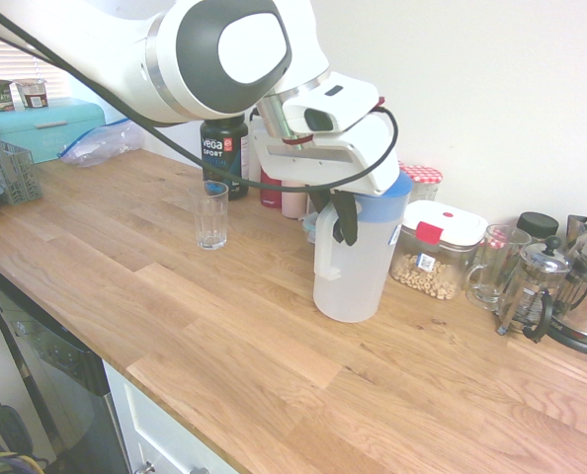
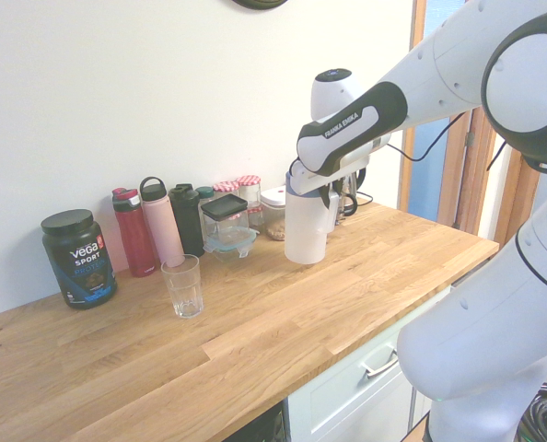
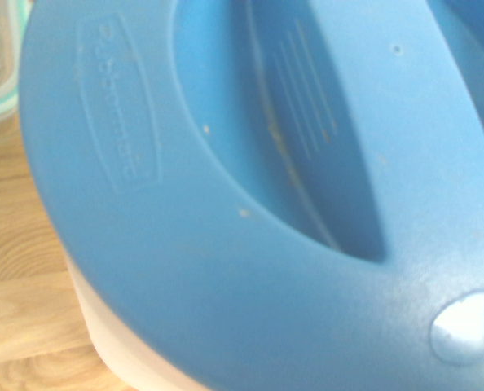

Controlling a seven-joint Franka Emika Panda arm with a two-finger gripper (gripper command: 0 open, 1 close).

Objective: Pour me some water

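- one white arm reaches over the wooden counter (image 1: 224,336), and its gripper (image 1: 337,212) is closed tight on the white handle of the jug (image 1: 353,262).
- the jug is tall, frosted plastic with a blue lid (image 3: 250,187); it looks slightly tilted, its base at or just above the counter, i cannot tell which.
- water inside the jug is not clearly visible through the frosted wall.
- an empty drinking glass (image 1: 211,214) stands upright on the counter, well apart from the jug.
- behind the glass, near the wall, stand a black tub (image 2: 78,258), a red bottle (image 2: 134,232) and a pink bottle (image 2: 160,223).
- just beside the jug is a clear box with a white lid (image 1: 434,250).
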